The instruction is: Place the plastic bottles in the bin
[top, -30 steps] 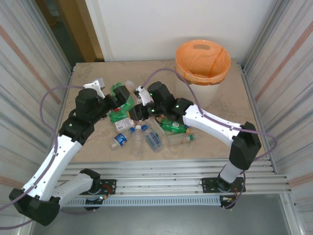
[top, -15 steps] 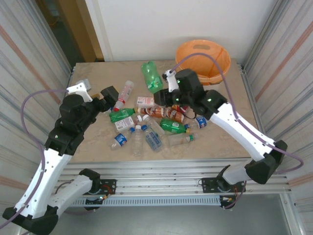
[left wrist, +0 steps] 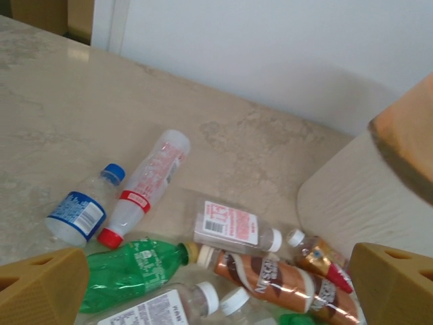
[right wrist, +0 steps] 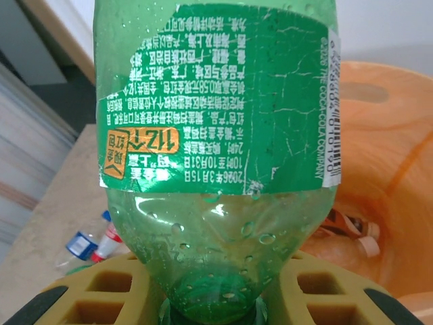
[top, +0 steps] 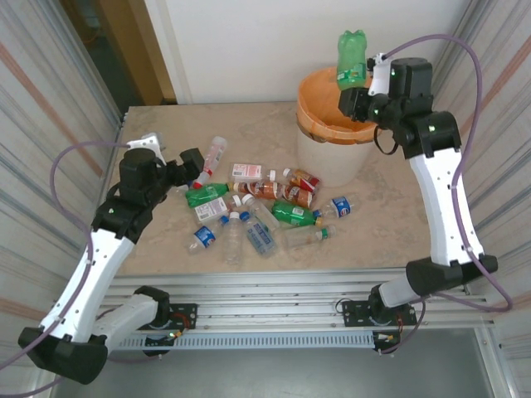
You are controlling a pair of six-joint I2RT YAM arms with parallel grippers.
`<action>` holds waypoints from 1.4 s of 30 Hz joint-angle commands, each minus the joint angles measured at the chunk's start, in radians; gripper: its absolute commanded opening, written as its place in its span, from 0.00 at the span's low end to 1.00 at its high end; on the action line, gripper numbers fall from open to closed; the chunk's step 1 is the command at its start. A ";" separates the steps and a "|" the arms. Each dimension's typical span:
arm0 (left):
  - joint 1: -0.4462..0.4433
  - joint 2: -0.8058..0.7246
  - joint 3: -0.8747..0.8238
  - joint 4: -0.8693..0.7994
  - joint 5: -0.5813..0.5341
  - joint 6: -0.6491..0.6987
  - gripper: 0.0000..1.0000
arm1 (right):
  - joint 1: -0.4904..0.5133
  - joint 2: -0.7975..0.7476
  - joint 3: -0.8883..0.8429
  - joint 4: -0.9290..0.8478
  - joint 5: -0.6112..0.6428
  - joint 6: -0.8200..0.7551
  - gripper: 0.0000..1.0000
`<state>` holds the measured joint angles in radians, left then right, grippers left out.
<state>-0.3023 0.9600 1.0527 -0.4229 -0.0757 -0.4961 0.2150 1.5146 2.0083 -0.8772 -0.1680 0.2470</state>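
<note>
Lying on beige worktop [top: 382, 232] before white wall [top: 249, 41]: bottles [top: 290, 215]; right jaws clamp green bottle [top: 351, 56] over bin [top: 311, 124]; left jaws apart.

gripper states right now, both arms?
Left gripper: open, empty.
Right gripper: closed, holding a green bottle.

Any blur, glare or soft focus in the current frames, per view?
Top external: even light, sharp, no harsh glare. Left wrist: tan fingertips and the round white orange-lined bin blurred up close; lying bottles have mostly readable labels. Right wrist: green plastic bottle sharp, print legible; bin behind soft.
</note>
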 commanded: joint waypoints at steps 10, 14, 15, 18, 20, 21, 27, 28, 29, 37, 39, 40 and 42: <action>0.075 0.132 0.010 0.021 0.063 0.088 0.99 | -0.112 0.351 0.341 -0.245 -0.174 -0.122 0.00; 0.084 0.187 0.026 0.010 0.081 0.100 0.99 | -0.112 0.450 0.412 -0.289 -0.177 -0.140 0.00; 0.086 0.195 0.027 0.005 0.081 0.101 0.98 | -0.112 0.473 0.426 -0.300 -0.174 -0.144 0.00; 0.091 0.208 0.020 0.010 0.082 0.100 0.99 | -0.113 0.530 0.457 -0.331 -0.168 -0.157 0.00; 0.096 0.212 0.012 0.018 0.085 0.097 0.99 | -0.113 0.556 0.471 -0.351 -0.163 -0.170 0.00; 0.100 0.213 0.010 0.019 0.087 0.095 0.99 | -0.113 0.565 0.471 -0.355 -0.158 -0.175 0.00; 0.115 0.210 -0.014 0.034 0.082 0.082 0.99 | -0.113 0.600 0.471 -0.377 -0.142 -0.192 0.00; 0.120 0.209 -0.022 0.040 0.082 0.079 0.99 | -0.114 0.606 0.470 -0.380 -0.140 -0.195 0.00; 0.126 0.210 -0.027 0.045 0.090 0.076 0.99 | -0.112 0.611 0.468 -0.382 -0.136 -0.199 0.00; 0.147 0.230 -0.006 0.040 0.117 0.085 0.99 | -0.111 0.647 0.465 -0.384 -0.105 -0.218 0.08; 0.149 0.233 -0.001 0.039 0.111 0.089 0.99 | -0.111 0.652 0.464 -0.384 -0.105 -0.220 0.12; 0.150 0.235 0.000 0.039 0.111 0.094 0.99 | -0.111 0.654 0.462 -0.384 -0.107 -0.221 0.14; 0.152 0.241 0.002 0.037 0.109 0.100 0.99 | -0.108 0.662 0.461 -0.380 -0.105 -0.223 0.20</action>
<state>-0.1577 1.1904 1.0374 -0.3958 0.0296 -0.4213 0.1032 2.1578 2.4443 -1.2362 -0.2848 0.0540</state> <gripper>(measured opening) 0.989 0.337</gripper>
